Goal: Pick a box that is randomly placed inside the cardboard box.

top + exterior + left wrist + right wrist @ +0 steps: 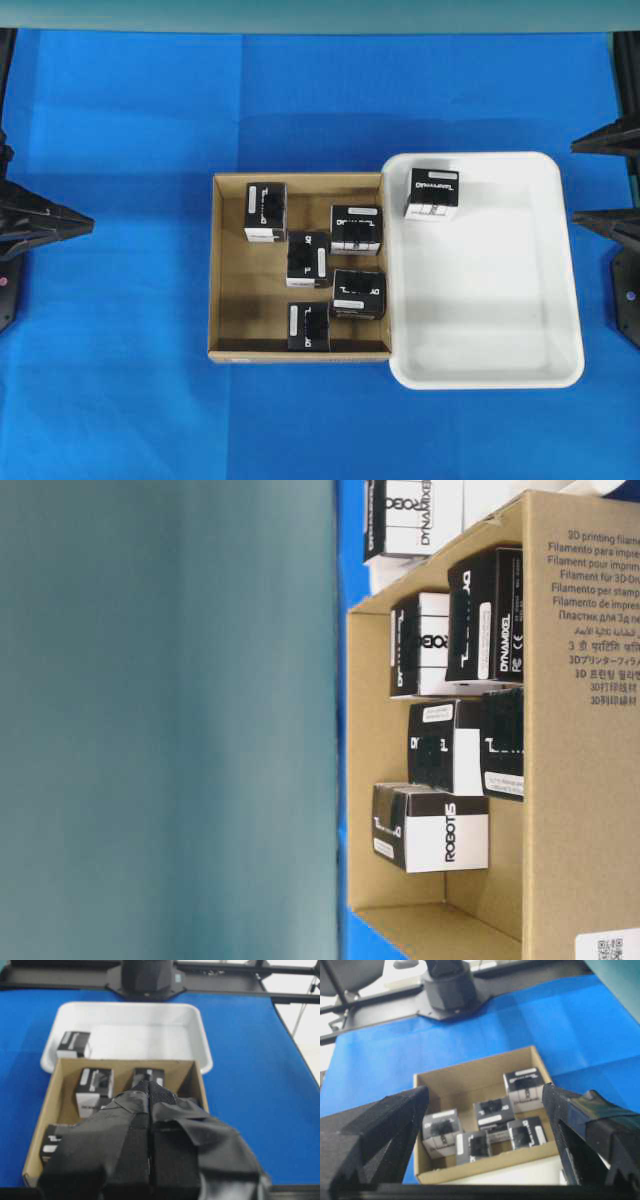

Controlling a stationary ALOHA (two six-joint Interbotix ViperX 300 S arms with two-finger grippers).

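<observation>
Claw state is read from the wrist views: the left claw [149, 1135] is seen with its taped fingers pressed together and nothing between them, while the right claw [485, 1130] is spread wide and empty. Both are parked at the edges of the blue surface [120, 400], well apart from the load.

Five black cartons are contained in the cardboard box [226, 300]. The box [357, 230], identified by large lettering on its top, is located at the upper right of the cardboard box, just beside the wall next to the white tray [540, 280]. Neighbouring cartons [308, 258] stand close by, possibly touching.

The box is judged to be light, rigid printed card with smooth, somewhat slippery faces. A grasp across two opposite vertical sides is recommended, on whichever pair is left free by the wall and neighbours; moderate pressure is advised to prevent denting.

One further lettered carton [432, 193] is held in the far corner of the white tray.
</observation>
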